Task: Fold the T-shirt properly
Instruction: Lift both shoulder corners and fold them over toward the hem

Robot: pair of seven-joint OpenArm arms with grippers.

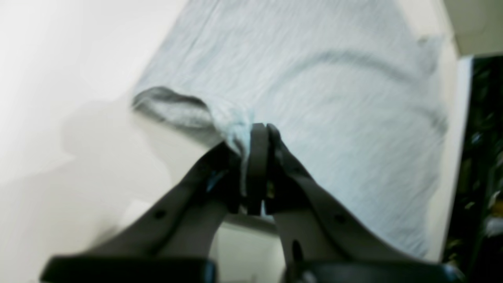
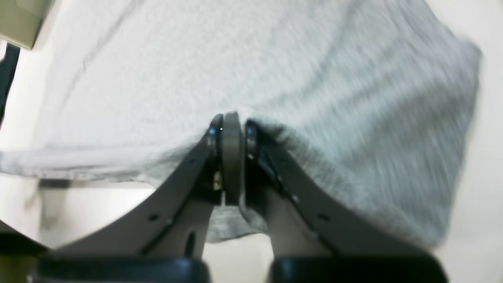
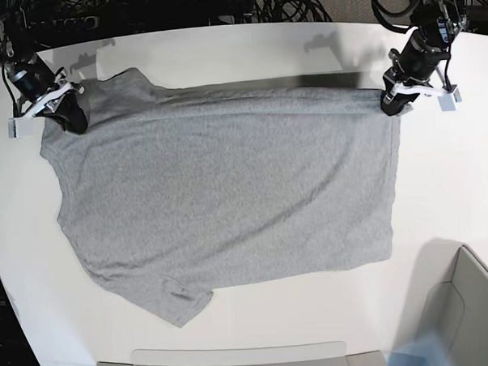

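Base view: both grippers, left gripper point(image 3: 392, 103) and right gripper point(image 3: 69, 119), pinch the T-shirt point(image 3: 228, 200) along the worktop's point(image 3: 246, 37) far edge; next, carry that edge toward the near hem.

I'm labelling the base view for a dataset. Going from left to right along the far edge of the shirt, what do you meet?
right gripper shut on the shirt's corner → T-shirt, its lifted edge stretched between → left gripper shut on the other corner.

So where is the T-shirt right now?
In the base view the grey T-shirt lies spread over the middle of the white table, its far edge pinched at both corners by the left gripper and right gripper.
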